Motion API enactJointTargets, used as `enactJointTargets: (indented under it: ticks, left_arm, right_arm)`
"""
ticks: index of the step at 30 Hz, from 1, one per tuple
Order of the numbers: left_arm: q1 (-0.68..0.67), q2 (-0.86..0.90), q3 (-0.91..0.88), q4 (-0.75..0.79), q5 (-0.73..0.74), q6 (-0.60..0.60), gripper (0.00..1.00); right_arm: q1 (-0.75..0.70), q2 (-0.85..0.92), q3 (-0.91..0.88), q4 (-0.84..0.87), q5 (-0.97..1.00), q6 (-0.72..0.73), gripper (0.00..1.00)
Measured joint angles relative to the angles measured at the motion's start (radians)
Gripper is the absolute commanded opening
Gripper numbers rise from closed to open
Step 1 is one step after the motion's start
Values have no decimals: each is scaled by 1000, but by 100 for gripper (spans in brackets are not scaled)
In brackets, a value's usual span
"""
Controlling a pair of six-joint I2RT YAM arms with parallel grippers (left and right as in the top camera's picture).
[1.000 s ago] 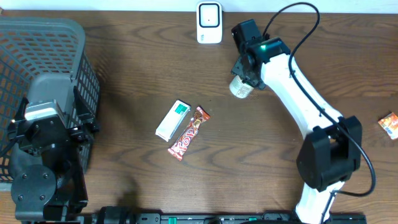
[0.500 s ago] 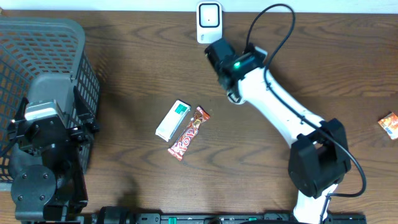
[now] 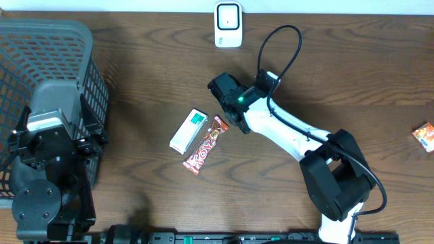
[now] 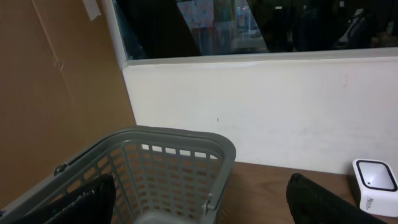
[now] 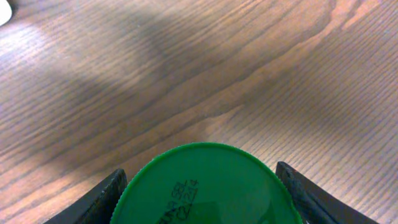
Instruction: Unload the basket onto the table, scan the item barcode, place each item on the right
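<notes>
Green plastic fills the bottom of my right wrist view. It is the cap of the green-lidded container [image 5: 208, 186], a round disc cut off by the lower edge of the frame. My right fingers [image 5: 99, 202] close on it from both sides, and only their dark tips show at the rim.

The lid's flat face is turned back toward my wrist camera, with a printed code on it too small and skewed to read. The body lies behind the lid and is fully hidden, so I cannot tell how its long axis stands against the wooden worktop [image 5: 186, 74] beyond.

From overhead the container cannot be seen at all. My right arm [image 3: 285, 132] covers it, reaching to the middle of the worktop with its end just beside the upper tip of the candy bar [image 3: 205, 144]. A white and green box [image 3: 188, 131] lies alongside that bar. The scanner [image 3: 228, 24] stands at the far edge, well apart from my right wrist.

My left fingers [image 4: 323, 202] are spread wide and hold nothing. They show only as dark shapes at the bottom corners of the left wrist view, with the grey basket [image 4: 168, 162] between them and the scanner clipped at the right edge. A red packet [image 3: 424, 135] is cut off at the overhead view's right border.
</notes>
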Motion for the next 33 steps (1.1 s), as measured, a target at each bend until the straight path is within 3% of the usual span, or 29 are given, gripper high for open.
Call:
enactJointTargets:
  ticks: [18, 28, 31, 33]
  left_arm:
    - [0, 0, 0, 0, 0, 0, 87]
    - [0, 0, 0, 0, 0, 0, 87]
    - [0, 0, 0, 0, 0, 0, 87]
    - [0, 0, 0, 0, 0, 0, 87]
  right_arm:
    - [50, 3, -33, 61, -20, 7, 49]
    - [50, 29, -55, 41, 82, 2, 50]
    - [50, 30, -56, 42, 96, -5, 62]
    - [50, 30, -56, 48, 96, -4, 80]
